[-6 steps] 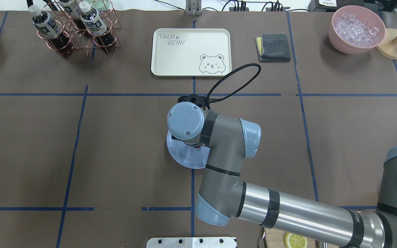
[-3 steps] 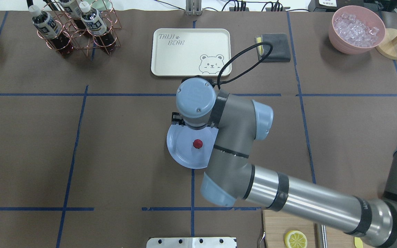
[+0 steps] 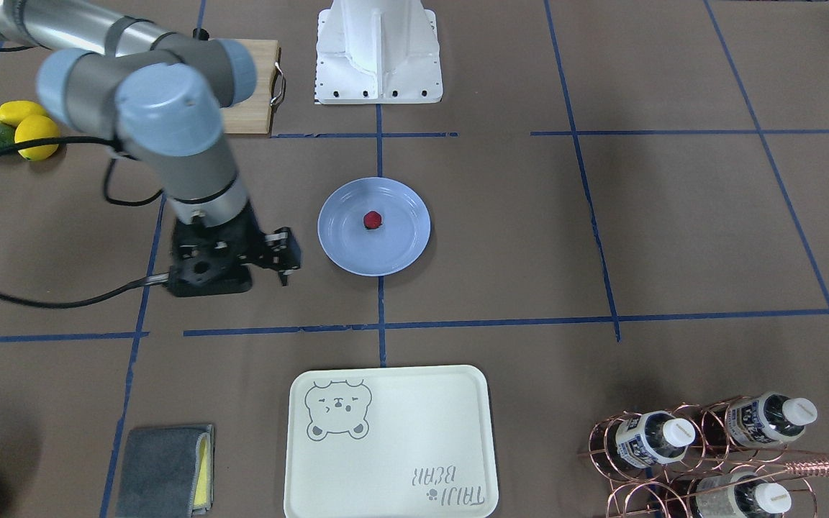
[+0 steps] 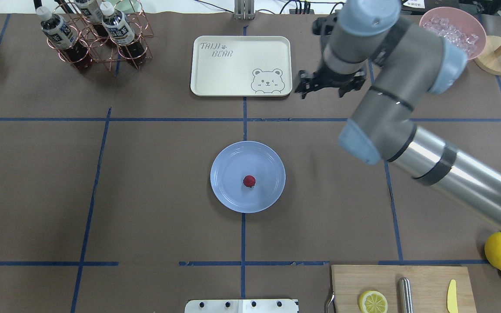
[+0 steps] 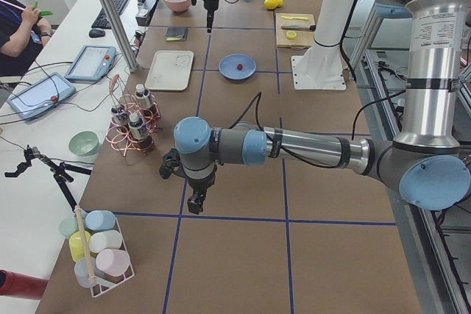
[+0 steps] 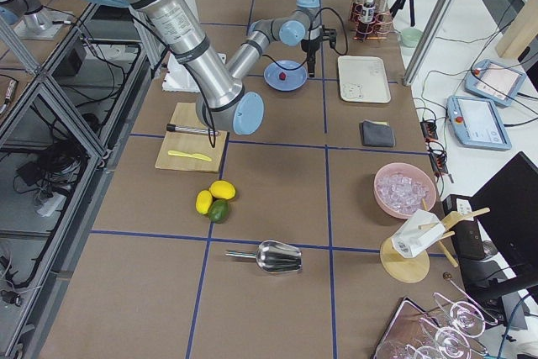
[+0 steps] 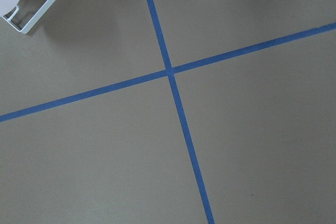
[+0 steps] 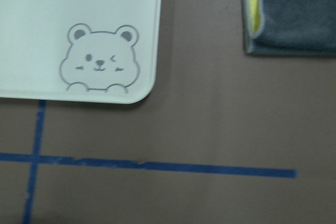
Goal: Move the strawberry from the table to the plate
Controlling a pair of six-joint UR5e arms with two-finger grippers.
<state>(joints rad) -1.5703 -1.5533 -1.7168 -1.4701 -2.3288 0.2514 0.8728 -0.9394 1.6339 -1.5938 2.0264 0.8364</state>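
Light-blue plate (image 4: 228,195) has the strawberry (image 4: 249,181) sitting pretty much dead centre in it, dark red, nothing touching it. The plate lies flat on the brown paper worktop (image 4: 146,174), right on a blue tape line. In the overhead view my right tool (image 4: 325,87) is off toward 1 o'clock from the plate, well apart from it. It hangs over bare worktop just past the 3 o'clock edge of the cream bear tray (image 4: 233,65), fingers spread apart with nothing between them. Its wrist cam looks down on the tray's bear corner and, at 1 o'clock, a grey cloth (image 8: 294,14) with a yellow layer showing. The tray is at 12 o'clock from the plate. My left tool (image 5: 196,200) only shows in the side view, pointing down over the worktop near the copper bottle rack (image 5: 132,126), way off from the plate. I can't tell from there if its fingers are apart or together.
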